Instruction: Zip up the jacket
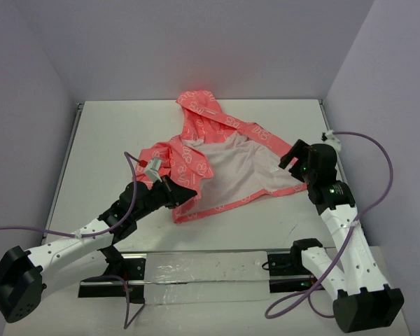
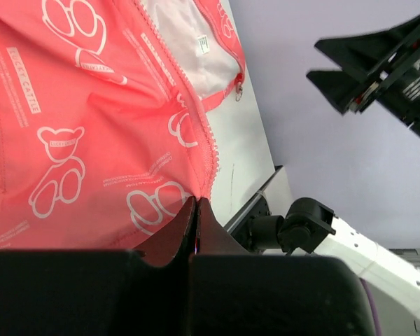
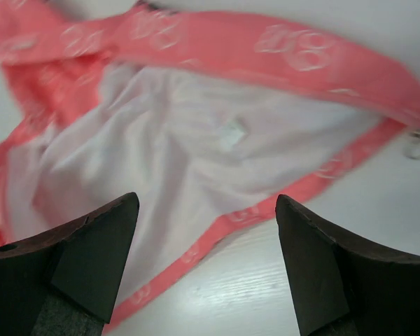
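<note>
The coral-pink jacket (image 1: 185, 162) lies spread open on the white table, its hood (image 1: 199, 103) at the far side and its pale lining (image 1: 234, 168) facing up. My left gripper (image 1: 185, 198) is shut on the lower end of the jacket's left front edge, right by the zipper teeth (image 2: 196, 112). In the left wrist view the jaws (image 2: 196, 204) are pressed together on the fabric, and the zipper slider (image 2: 238, 80) hangs at the opposite edge. My right gripper (image 1: 289, 157) is open and empty beside the jacket's right side, above the lining (image 3: 196, 126) and coral hem (image 3: 280, 199).
A metal ring pull (image 3: 414, 145) lies at the jacket's right corner. A clear plate on a black rail (image 1: 203, 269) spans the near table edge between the arm bases. Walls close in the table (image 1: 112, 133) on three sides.
</note>
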